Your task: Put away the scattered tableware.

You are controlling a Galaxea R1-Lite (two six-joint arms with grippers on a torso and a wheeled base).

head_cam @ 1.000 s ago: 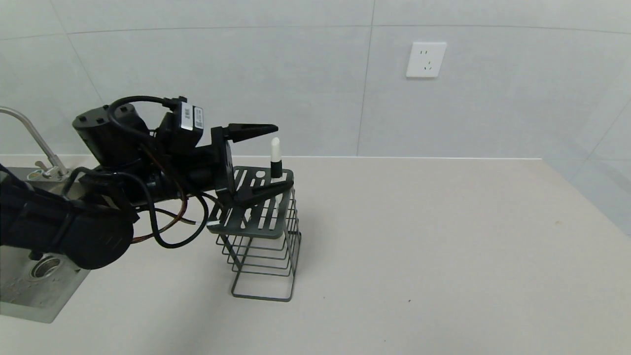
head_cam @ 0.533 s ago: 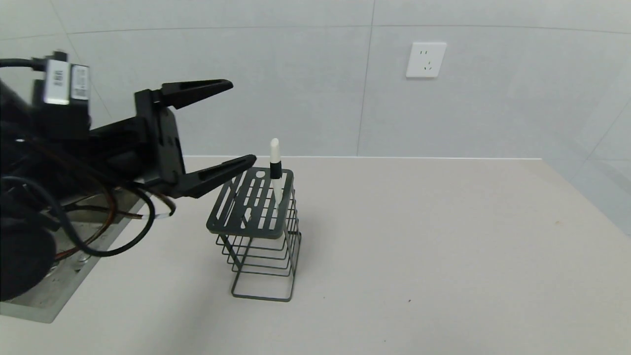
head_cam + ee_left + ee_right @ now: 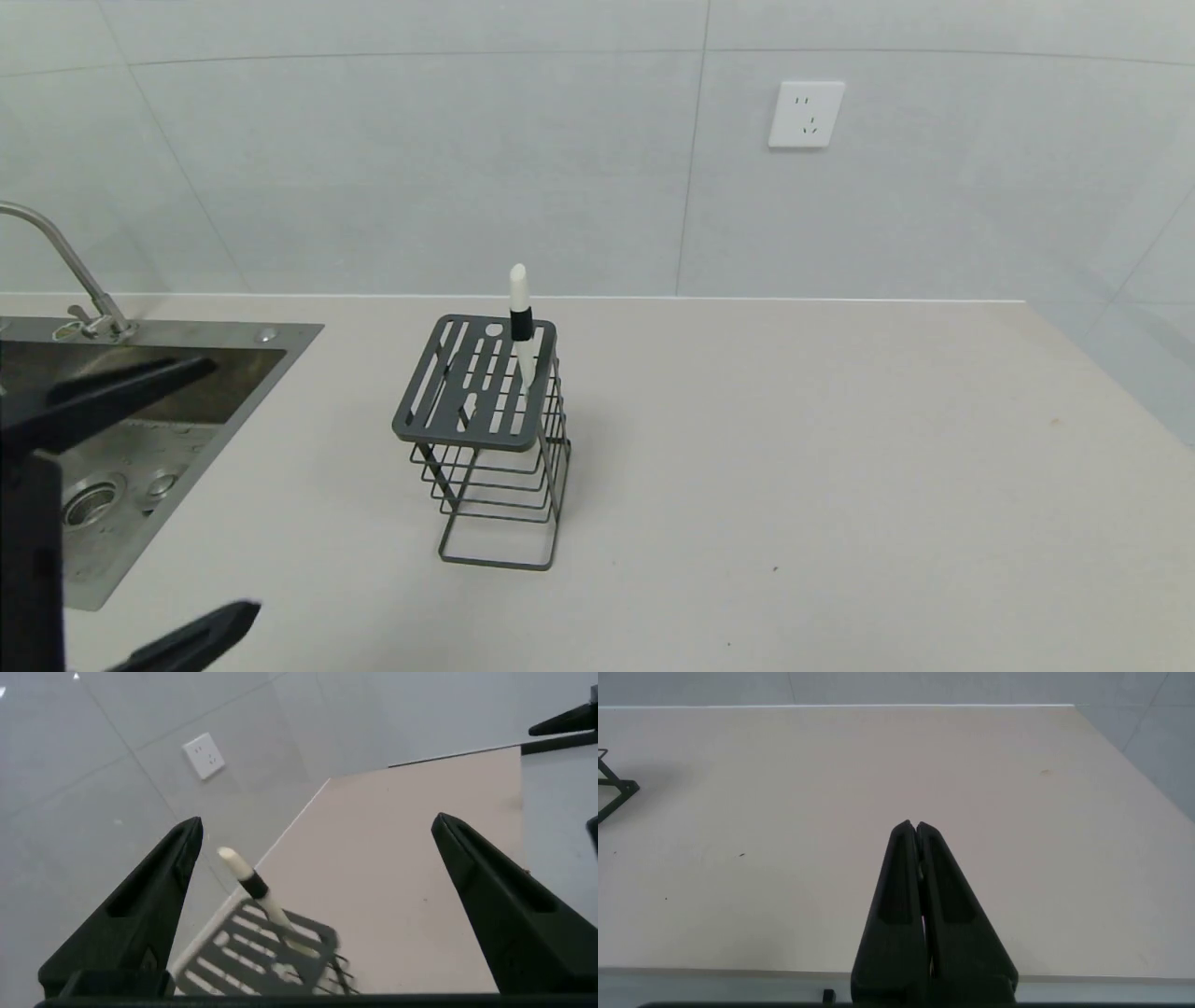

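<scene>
Now upright in a slot of the rack [image 3: 467, 383], toward the surface's [image 3: 794, 448] back edge near the sink [image 3: 140, 439]: white-handled utensil [image 3: 519, 308]. Left pincer [image 3: 231, 487] spread wide, right pincer [image 3: 915, 831] pinched shut on nothing. Could topple the light wire rack if swung past too low.

Head view overlooks rack [image 3: 467, 437] and countertop [image 3: 840, 448] — both wrist views skim them, lower.

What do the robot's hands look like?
Both are plain matte black. The left gripper has two long, flat fingers that start wide and narrow to blunt points, a bit like a bird's beak. The right gripper has the same kind of smooth black wedge-shaped fingers.
</scene>
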